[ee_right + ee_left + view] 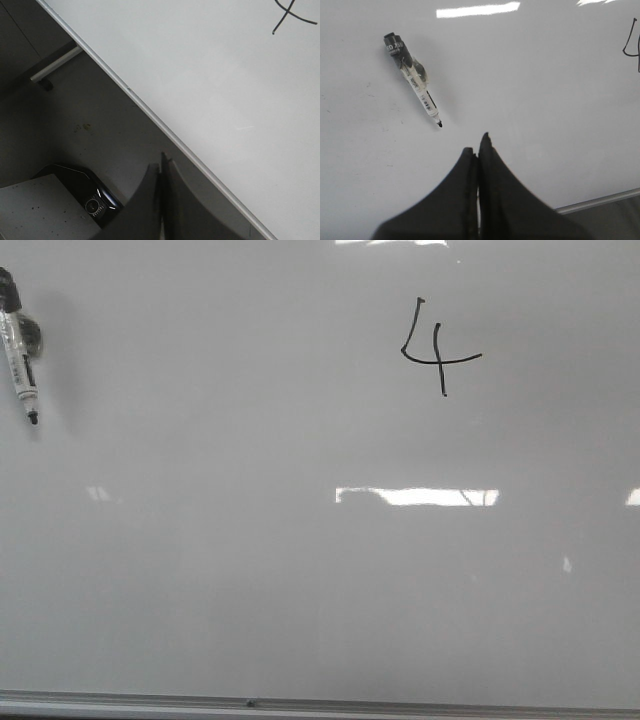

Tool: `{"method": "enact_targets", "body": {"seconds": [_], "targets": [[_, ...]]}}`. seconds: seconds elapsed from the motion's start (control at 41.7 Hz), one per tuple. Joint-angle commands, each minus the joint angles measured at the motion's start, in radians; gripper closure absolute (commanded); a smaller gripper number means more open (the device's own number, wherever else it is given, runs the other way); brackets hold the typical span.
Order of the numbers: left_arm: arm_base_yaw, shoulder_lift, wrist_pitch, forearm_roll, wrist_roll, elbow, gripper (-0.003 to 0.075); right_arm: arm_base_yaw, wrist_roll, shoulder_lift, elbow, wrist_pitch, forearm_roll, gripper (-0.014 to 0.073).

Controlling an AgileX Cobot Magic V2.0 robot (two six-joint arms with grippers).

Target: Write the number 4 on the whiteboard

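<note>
Whiteboard (300,590) is the support surface: glossy pale grey-white, lying flat, fills the front view. Silver frame edge (320,704) runs along its near side, with a small dark speck on it, possibly a screw. One marker (20,350) lies on the board at far left, cap off, black tip pointing toward the near edge, slightly tilted. Number 4 (437,345) is drawn in thin black line in the far right area, well apart from the marker. Light glare patches (417,496) mid-board.
</note>
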Motion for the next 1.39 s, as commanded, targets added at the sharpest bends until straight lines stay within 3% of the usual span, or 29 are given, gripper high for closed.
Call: {"method": "enact_targets", "body": {"seconds": [0.0,0.192,0.312,0.504,0.672,1.032,1.176,1.368], "targets": [[0.01,-0.03,-0.08,0.012,-0.007,-0.02,0.0741,-0.008,-0.003,-0.005,-0.027,-0.055,-0.002,0.0662],[0.18,-0.131,-0.156,-0.037,-0.007,0.064,0.0741,-0.008,-0.003,-0.005,-0.027,-0.05,-0.002,0.0662],[0.283,-0.216,-0.206,-0.157,0.019,0.142,0.074,-0.008,-0.003,-0.005,-0.027,-0.049,-0.002,0.0662],[0.352,-0.365,-0.231,-0.438,0.471,0.28,0.0741,-0.008,-0.003,-0.005,-0.027,-0.049,-0.002,0.0662],[0.414,-0.444,-0.301,-0.425,0.499,0.4,0.0741,-0.008,-0.003,-0.005,-0.027,-0.048,-0.002,0.0662],[0.399,-0.641,-0.705,-0.381,0.499,0.757,0.0741,-0.008,-0.003,-0.005,-0.027,-0.048,-0.002,0.0662],[0.369,-0.725,-0.736,-0.364,0.499,0.846,0.0741,-0.008,-0.003,-0.005,-0.027,-0.048,-0.002,0.0662],[0.364,-0.719,-0.723,-0.347,0.499,0.85,0.0741,-0.008,-0.003,-0.005,-0.027,-0.045,-0.002,0.0662]]}}
